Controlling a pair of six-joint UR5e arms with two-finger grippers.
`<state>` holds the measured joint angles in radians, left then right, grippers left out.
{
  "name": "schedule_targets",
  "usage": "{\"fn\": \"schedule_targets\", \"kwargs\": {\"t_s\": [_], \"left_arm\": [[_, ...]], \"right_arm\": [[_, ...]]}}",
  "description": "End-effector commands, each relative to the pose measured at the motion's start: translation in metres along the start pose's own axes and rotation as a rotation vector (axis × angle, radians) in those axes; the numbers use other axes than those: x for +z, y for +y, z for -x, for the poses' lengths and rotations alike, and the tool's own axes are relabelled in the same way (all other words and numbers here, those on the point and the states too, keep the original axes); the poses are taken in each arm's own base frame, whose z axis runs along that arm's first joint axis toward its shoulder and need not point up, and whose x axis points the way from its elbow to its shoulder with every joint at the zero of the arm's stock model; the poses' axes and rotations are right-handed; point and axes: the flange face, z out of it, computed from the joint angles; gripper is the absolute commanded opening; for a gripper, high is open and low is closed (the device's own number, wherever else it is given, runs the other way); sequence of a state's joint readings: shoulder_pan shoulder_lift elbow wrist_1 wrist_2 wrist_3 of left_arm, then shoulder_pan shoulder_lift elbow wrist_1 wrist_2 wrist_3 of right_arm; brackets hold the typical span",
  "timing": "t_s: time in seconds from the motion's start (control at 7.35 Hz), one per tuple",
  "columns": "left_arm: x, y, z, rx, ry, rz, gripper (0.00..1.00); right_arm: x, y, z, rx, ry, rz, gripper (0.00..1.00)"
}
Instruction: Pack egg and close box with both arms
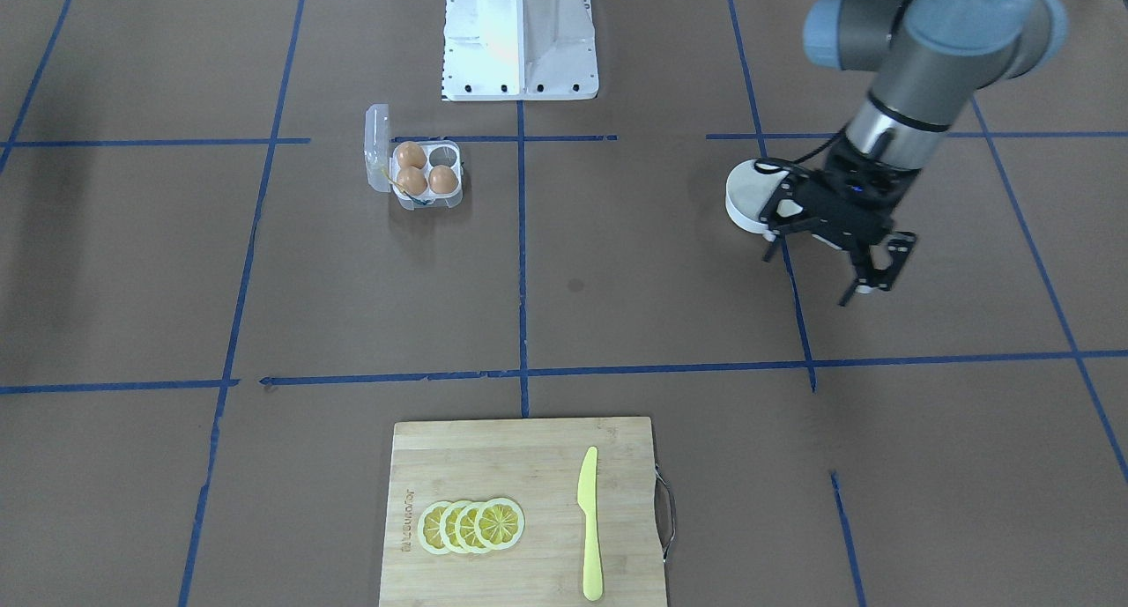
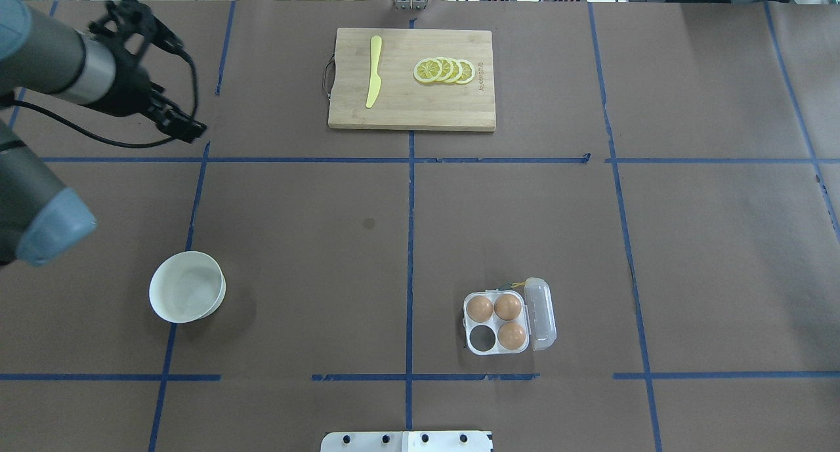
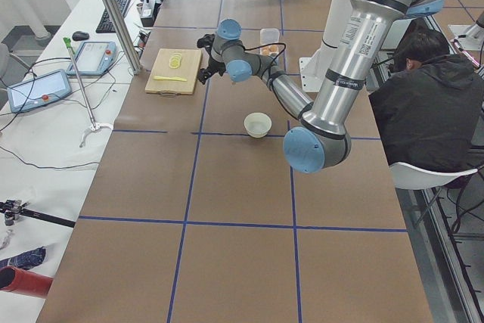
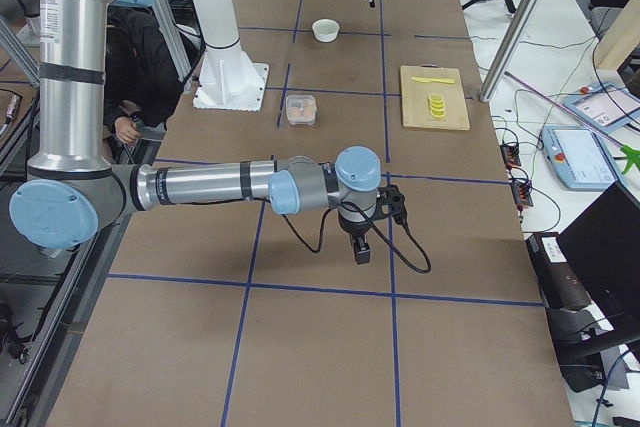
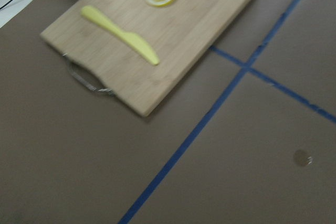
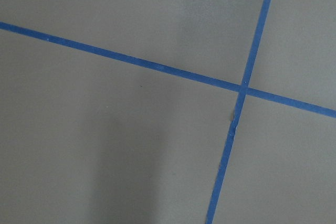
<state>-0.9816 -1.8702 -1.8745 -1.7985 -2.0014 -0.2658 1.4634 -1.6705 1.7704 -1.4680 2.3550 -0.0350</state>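
The clear egg box (image 2: 497, 351) lies right of the table's middle line, near the robot's side, and also shows in the front-facing view (image 1: 429, 203). Its hinged lid (image 2: 542, 313) stands open. Three brown eggs (image 2: 507, 306) fill three cups, and the fourth cup (image 2: 483, 337) is empty. I see no egg outside the box. My left gripper (image 2: 190, 88) is open and empty, hovering far from the box at the table's far left, beyond the white bowl (image 2: 187, 287). My right gripper (image 4: 360, 247) shows only in the exterior right view, low over bare table; it is open.
A wooden cutting board (image 2: 411, 107) at the far middle edge carries lemon slices (image 2: 445, 70) and a yellow knife (image 2: 373, 78). The white bowl looks empty. The white pedestal base (image 1: 520, 34) stands at the robot's side. A seated person (image 3: 427, 104) is beside the table.
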Motion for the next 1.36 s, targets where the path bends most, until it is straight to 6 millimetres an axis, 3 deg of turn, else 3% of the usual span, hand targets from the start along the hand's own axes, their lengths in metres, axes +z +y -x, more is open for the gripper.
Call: {"fn": "schedule_targets", "kwargs": {"t_s": [0.0,0.14,0.27,0.41,0.54,0.68,0.82,0.95,1.22], "left_arm": [[-0.014,0.087,0.131,-0.220,-0.130,0.122,1.00],[-0.039,0.116,0.190,-0.201,-0.182,0.136,1.00],[-0.045,0.167,0.252,-0.286,-0.168,0.236,1.00],[-0.073,0.202,0.302,-0.321,-0.154,0.255,1.00],[-0.080,0.234,0.328,-0.294,-0.114,0.338,1.00],[-0.092,0.251,0.339,-0.319,-0.094,0.382,1.00],[-0.112,0.271,0.353,-0.310,-0.099,0.372,1.00],[-0.113,0.280,0.355,-0.313,-0.077,0.364,1.00],[-0.104,0.284,0.356,-0.345,-0.027,0.355,1.00]], "right_arm": [[0.000,0.001,0.000,0.000,-0.001,0.000,1.00],[-0.003,0.000,0.003,-0.008,-0.001,-0.006,1.00],[-0.009,-0.002,0.009,-0.023,-0.001,-0.019,1.00],[-0.018,-0.006,0.018,-0.039,-0.001,-0.039,1.00],[-0.024,-0.008,0.026,-0.021,-0.010,-0.051,1.00],[-0.032,-0.012,0.052,0.033,-0.018,-0.066,0.92],[-0.028,-0.012,0.092,0.099,-0.040,-0.048,0.65],[-0.016,-0.013,0.139,0.123,-0.062,-0.014,0.36],[0.014,-0.005,0.219,0.229,-0.131,0.028,0.28]]}}
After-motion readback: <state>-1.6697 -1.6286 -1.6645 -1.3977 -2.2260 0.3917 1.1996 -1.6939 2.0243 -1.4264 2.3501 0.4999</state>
